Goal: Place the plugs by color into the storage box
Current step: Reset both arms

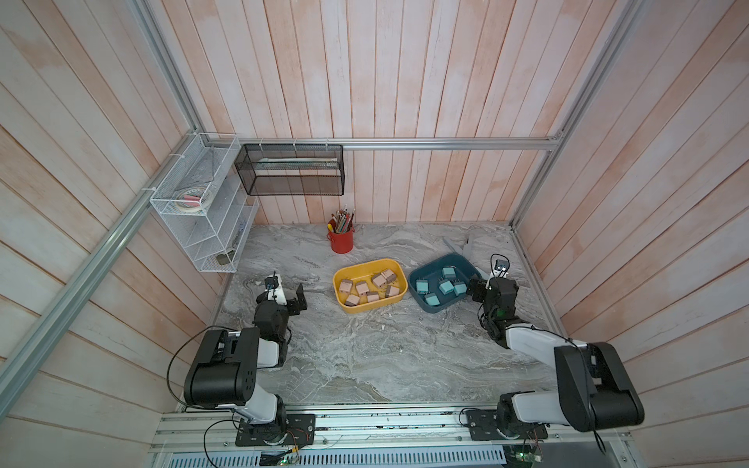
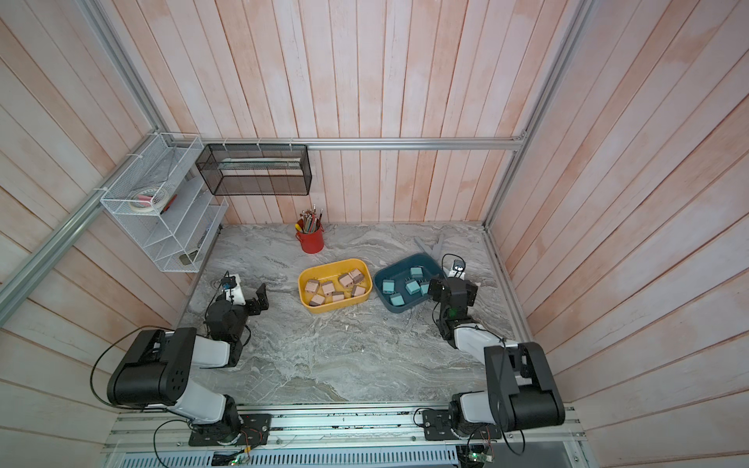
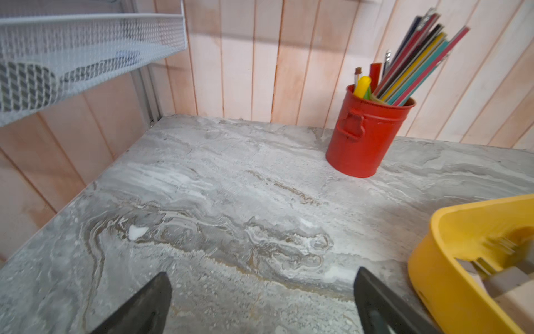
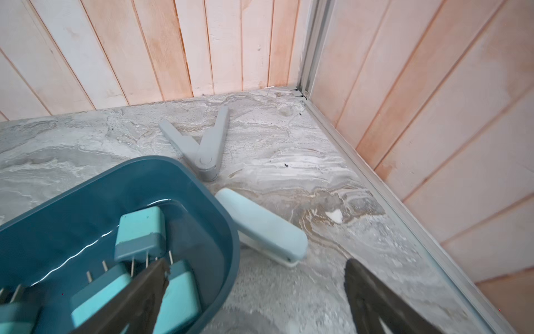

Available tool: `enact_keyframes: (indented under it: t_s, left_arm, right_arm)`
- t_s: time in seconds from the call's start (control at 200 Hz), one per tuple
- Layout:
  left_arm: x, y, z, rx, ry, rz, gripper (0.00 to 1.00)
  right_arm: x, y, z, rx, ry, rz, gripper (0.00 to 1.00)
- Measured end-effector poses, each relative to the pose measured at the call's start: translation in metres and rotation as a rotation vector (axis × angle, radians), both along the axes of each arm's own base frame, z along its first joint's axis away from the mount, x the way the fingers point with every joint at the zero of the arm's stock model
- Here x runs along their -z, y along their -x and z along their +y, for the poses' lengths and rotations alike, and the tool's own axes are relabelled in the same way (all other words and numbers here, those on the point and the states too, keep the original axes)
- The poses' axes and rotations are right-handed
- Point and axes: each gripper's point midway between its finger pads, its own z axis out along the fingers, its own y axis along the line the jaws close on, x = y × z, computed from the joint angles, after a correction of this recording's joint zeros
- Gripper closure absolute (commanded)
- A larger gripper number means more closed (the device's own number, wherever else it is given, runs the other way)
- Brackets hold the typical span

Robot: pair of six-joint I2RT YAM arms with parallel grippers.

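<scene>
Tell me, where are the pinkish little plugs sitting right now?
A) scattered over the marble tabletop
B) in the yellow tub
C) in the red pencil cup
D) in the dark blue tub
B: in a top view the pink-beige plugs all lie inside the yellow tub, while the blue tub beside it holds only teal plugs.

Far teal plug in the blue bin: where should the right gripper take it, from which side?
Take the far teal plug across its plastic body, a jaw on each side face, coming down from above. Its prongs stick out toward the right gripper, so a level approach would likely meet metal first, and the blue bin wall stands close behind it.
</scene>
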Motion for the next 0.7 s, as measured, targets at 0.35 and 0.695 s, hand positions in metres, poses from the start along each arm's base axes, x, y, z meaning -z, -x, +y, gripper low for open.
enact_keyframes:
  t_s: [0.35, 0.695]
  left_arm:
    - [-0.014, 0.0, -0.005, 0.031, -0.02, -0.064, 0.0]
    - [-0.014, -0.001, -0.008, 0.053, -0.024, -0.061, 0.0]
  right_arm:
    - [-0.016, -0.014, 0.018, -0.129, -0.009, -0.064, 0.02]
    - [0.02, 0.023, -0.019, -0.045, 0.03, -0.126, 0.03]
